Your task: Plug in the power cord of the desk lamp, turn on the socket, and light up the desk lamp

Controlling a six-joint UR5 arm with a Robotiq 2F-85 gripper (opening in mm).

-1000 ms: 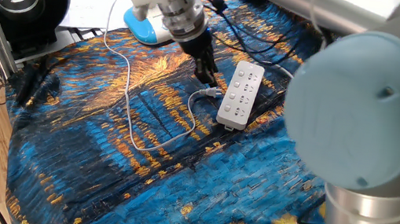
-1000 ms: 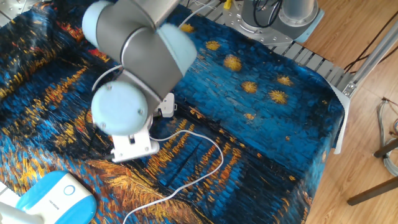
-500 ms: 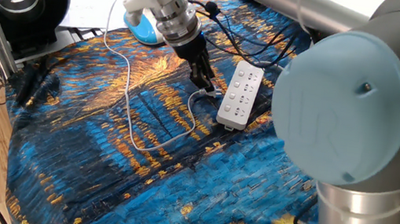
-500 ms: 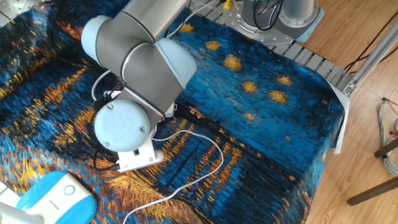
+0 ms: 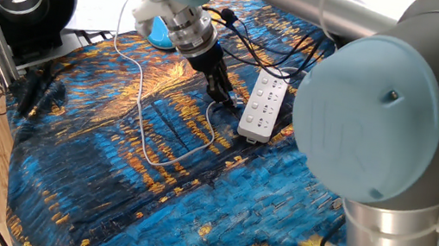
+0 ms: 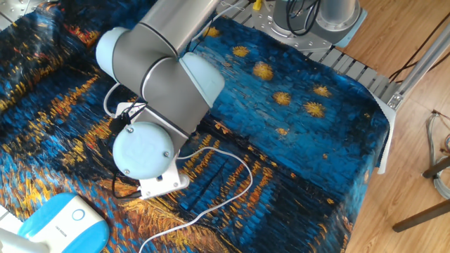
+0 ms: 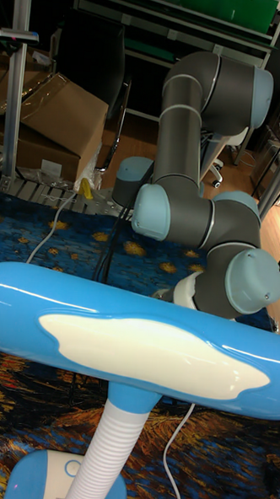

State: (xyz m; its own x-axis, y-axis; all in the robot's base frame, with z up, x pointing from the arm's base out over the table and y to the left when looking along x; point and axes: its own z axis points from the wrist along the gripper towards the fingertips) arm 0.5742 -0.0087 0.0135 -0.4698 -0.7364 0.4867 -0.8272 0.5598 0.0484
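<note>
my gripper (image 5: 224, 91) low at cord's plug end, just left of socket (image 5: 263, 103); grip state can't tell | other fixed view: my arm hides gripper + socket, power cord (image 6: 235, 176) loops on starry cloth (image 6: 302, 133) | tall view: desk lamp (image 7: 135, 355) head blocks table, boxes behind

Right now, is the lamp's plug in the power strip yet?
Not yet: the gripper has the power cord end beside the socket, not in an outlet.
</note>
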